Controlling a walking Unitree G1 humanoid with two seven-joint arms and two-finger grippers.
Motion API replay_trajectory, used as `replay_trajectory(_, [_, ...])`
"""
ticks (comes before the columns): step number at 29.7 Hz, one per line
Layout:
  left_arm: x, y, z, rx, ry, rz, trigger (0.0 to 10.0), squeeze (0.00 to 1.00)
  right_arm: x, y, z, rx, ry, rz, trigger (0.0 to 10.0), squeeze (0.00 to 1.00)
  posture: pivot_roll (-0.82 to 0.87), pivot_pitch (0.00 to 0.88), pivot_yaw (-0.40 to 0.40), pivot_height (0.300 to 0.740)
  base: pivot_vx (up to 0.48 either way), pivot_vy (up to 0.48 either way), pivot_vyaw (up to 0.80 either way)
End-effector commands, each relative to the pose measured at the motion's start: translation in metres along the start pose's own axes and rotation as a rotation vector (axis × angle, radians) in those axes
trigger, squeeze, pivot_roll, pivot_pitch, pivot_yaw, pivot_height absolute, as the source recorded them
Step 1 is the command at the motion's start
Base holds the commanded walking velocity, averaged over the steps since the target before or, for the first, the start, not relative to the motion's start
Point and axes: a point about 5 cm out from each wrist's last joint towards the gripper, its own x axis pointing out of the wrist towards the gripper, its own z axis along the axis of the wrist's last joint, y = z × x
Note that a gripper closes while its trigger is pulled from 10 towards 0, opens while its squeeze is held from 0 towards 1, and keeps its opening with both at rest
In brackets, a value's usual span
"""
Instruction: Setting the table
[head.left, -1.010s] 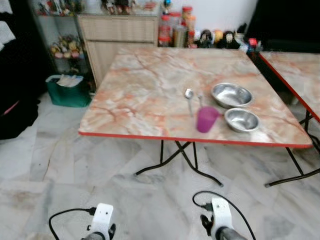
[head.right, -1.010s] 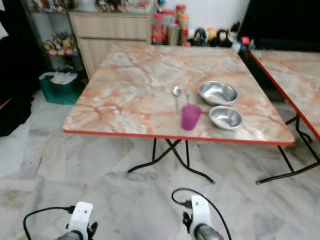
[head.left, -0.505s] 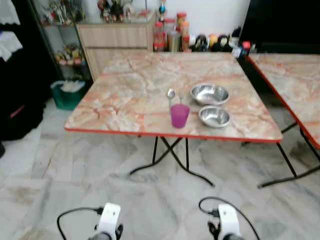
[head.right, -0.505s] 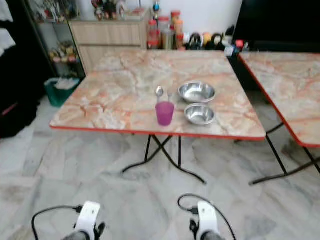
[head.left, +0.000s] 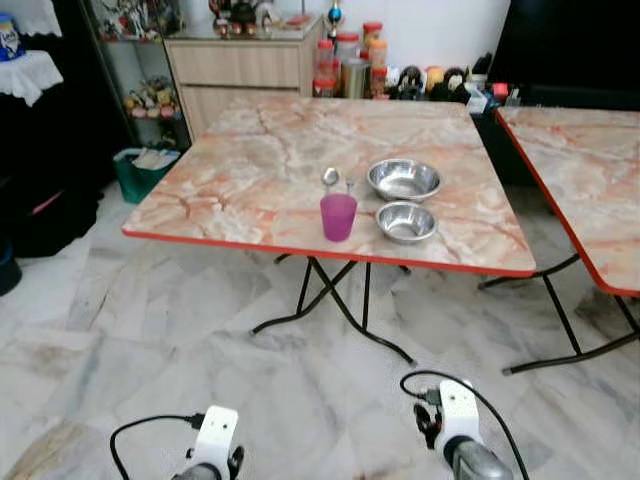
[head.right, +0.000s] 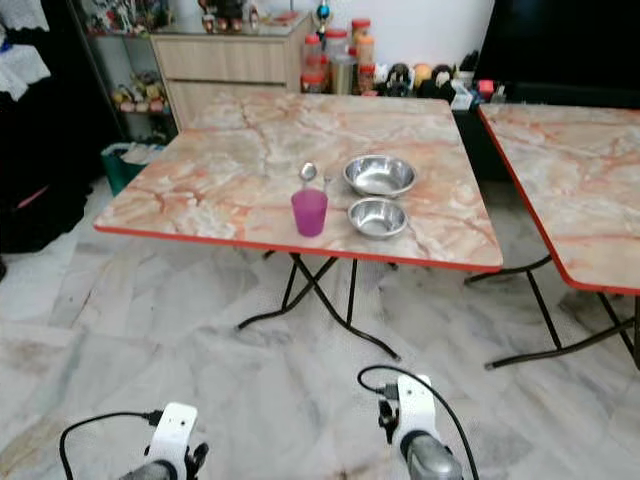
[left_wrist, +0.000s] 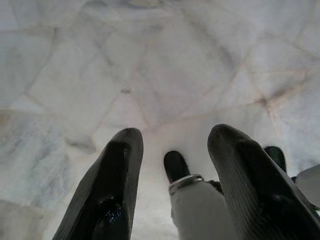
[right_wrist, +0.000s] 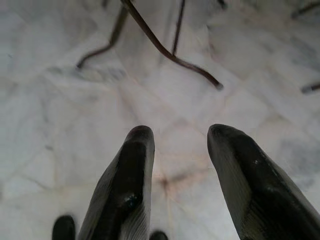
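Both arms are hanging low over the pale marble floor (head.left: 150, 340), well short of the desk (head.left: 260, 170). The left end effector (left_wrist: 172, 150) is pointing down at the floor tiles with its two black fingers spread apart and nothing between them; past them a silver leg and a dark foot of the robot are showing. The right end effector (right_wrist: 177, 150) is doing much the same — fingers parted, gripping nothing — and just ahead of it the black folding legs (right_wrist: 165, 47) of the desk are crossing on the floor.

Well ahead of both end effectors, up on the orange-veined marble desk with its red edge, the table things are sitting in a tight cluster toward the right arm's side. A purple cup (head.left: 338, 217) is standing upright nearest the front edge. A metal spoon (head.left: 331, 178) is lying just behind it, and right beside that a second thin utensil — too small to tell which kind. To the right of the cup a small steel bowl (head.left: 406, 221) is resting, with a larger steel bowl (head.left: 404, 180) just behind it.

A second, similar desk (head.left: 590, 170) is standing off to the right, and a wooden cabinet (head.left: 245, 65) is sitting against the far wall beside a row of jars (head.left: 350, 70).
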Motion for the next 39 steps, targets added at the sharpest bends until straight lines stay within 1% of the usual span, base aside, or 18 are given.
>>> replay_trajectory(1, [0.000,0.004,0.002,0.002,-0.013,0.009,10.0,0.00,0.005,-0.001,0.024,0.004,-0.108,-0.009,10.0,0.00,-0.05,0.000,-0.019,0.740,0.000,0.000,0.00])
replay_trajectory(2, [0.000,0.004,0.002,0.003,-0.013,0.010,10.0,0.00,0.005,0.000,0.029,-0.002,-0.136,-0.006,10.0,0.00,-0.05,0.000,-0.019,0.740,0.000,0.000,0.00])
replay_trajectory(3, [0.000,0.005,0.003,0.001,-0.015,0.011,10.0,0.00,0.006,0.002,0.041,-0.040,-0.198,0.000,10.0,0.00,-0.05,0.000,-0.016,0.740,0.000,0.000,0.00])
replay_trajectory(5, [0.000,0.005,0.003,0.001,-0.015,0.011,10.0,0.00,0.006,0.002,0.043,-0.050,-0.212,0.002,10.0,0.00,-0.05,0.000,-0.016,0.740,0.000,0.000,0.00])
replay_trajectory(6, [0.001,0.005,0.004,0.001,-0.017,0.011,10.0,0.00,0.007,0.003,0.050,-0.040,-0.241,0.002,10.0,0.00,-0.05,0.000,-0.017,0.740,0.000,0.000,0.00])
replay_trajectory(7, [0.001,0.006,0.007,-0.004,-0.022,0.011,10.0,0.00,0.008,0.005,0.066,-0.032,-0.320,-0.002,10.0,0.00,-0.05,0.000,-0.020,0.740,0.000,0.000,0.00])
replay_trajectory(9, [0.002,0.009,0.009,-0.033,-0.023,0.026,10.0,0.00,0.008,0.007,0.086,-0.013,-0.402,-0.017,10.0,0.00,-0.05,0.000,-0.022,0.740,0.000,0.000,0.00])
replay_trajectory(12, [0.002,0.009,0.010,-0.042,-0.023,0.026,10.0,0.00,0.008,0.007,0.094,0.003,-0.438,-0.034,10.0,0.00,-0.05,0.000,-0.018,0.740,0.000,0.000,0.00])
replay_trajectory(13, [0.002,0.009,0.011,-0.050,-0.027,0.013,10.0,0.00,0.007,0.010,0.102,0.003,-0.476,-0.029,10.0,0.00,-0.05,0.000,-0.012,0.740,0.000,0.000,0.00])
replay_trajectory(14, [0.003,0.008,0.012,-0.049,-0.030,0.000,10.0,0.00,0.005,0.018,0.121,-0.022,-0.560,-0.020,10.0,0.00,-0.05,0.000,-0.010,0.740,0.000,0.000,0.00])
replay_trajectory(15, [0.003,0.008,0.012,-0.048,-0.030,-0.003,10.0,0.00,0.004,0.020,0.127,-0.030,-0.591,-0.018,10.0,0.00,-0.05,0.000,-0.010,0.740,0.000,0.000,0.00])
replay_trajectory(17, [0.003,0.008,0.012,-0.062,-0.034,-0.010,10.0,0.00,0.003,0.022,0.138,-0.013,-0.632,-0.031,10.0,0.00,-0.05,0.000,-0.005,0.740,0.000,0.000,0.00])
replay_trajectory(18, [0.003,0.008,0.013,-0.059,-0.037,-0.012,10.0,0.00,0.000,0.023,0.151,0.005,-0.674,-0.043,10.0,0.00,-0.05,0.000,-0.002,0.740,0.281,0.000,0.00])
replay_trajectory(21, [0.003,0.007,0.013,-0.058,-0.036,-0.012,10.0,0.00,-0.004,0.024,0.174,-0.003,-0.746,-0.050,10.0,0.00,-0.06,0.000,0.002,0.740,0.292,0.000,0.00])
replay_trajectory(22, [0.003,0.007,0.013,-0.058,-0.036,-0.013,10.0,0.00,-0.005,0.023,0.178,0.013,-0.757,-0.051,10.0,0.00,-0.06,0.000,0.002,0.740,0.292,0.000,-0.71])
replay_trajectory(23, [0.003,0.006,0.013,-0.058,-0.036,-0.016,10.0,0.00,-0.006,0.022,0.186,0.052,-0.776,-0.048,10.0,0.00,-0.06,0.000,0.002,0.740,0.292,0.000,-0.77])
replay_trajectory(27, [0.003,0.005,0.013,-0.061,-0.035,-0.019,10.0,0.00,-0.009,0.020,0.192,0.029,-0.798,-0.060,10.0,0.00,-0.06,0.000,0.000,0.740,0.292,0.000,-0.70])
replay_trajectory(39, [0.004,0.004,0.015,-0.073,-0.040,-0.020,10.0,0.00,-0.011,0.021,0.198,0.030,-0.812,-0.065,10.0,0.00,-0.05,0.000,-0.006,0.740,0.286,0.000,0.00])
